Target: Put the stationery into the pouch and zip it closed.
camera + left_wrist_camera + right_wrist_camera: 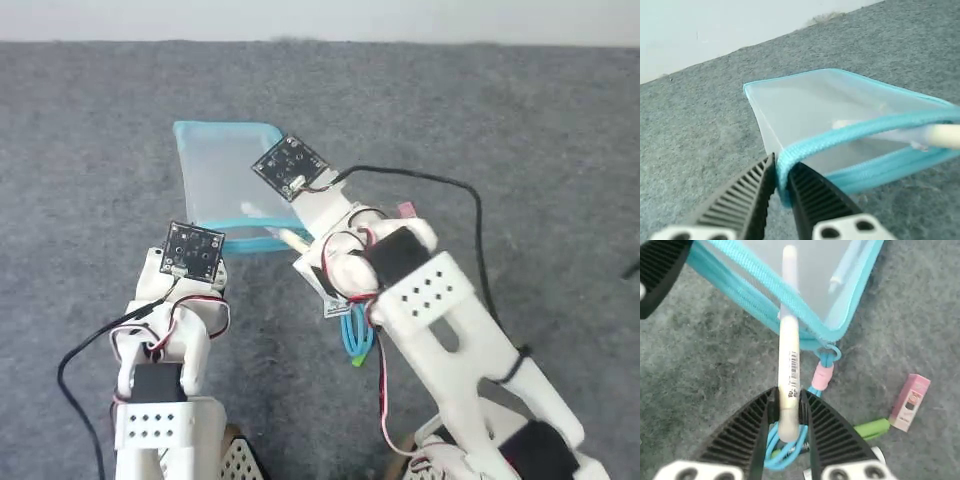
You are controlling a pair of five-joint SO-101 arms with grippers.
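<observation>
Seeing translucent teal-edged pouch flat on the grey table, mouth open toward the arms. Reading left gripper as pinched narrow on the pouch's upper zipper edge at its near-left corner, holding that lip raised off the lower one. Reading right gripper as clamped on white pen at the pen's back end, front end poked across the zipper edge into the pouch mouth, toward the right end of the opening. Can make out one more pale item already inside the pouch, thin and stick-like; can't tell what exactly. Spotting pink zipper pull just outside the pouch's near-right corner, strung on blue cord trailing away from the pouch to loops under the right gripper. Also noting pink block on the table, right of that corner and well apart from the pouch, not touching it. Plus green piece beside the cord loops, farther from the pouch than the pull; can't tell whether marker or cord end.
</observation>
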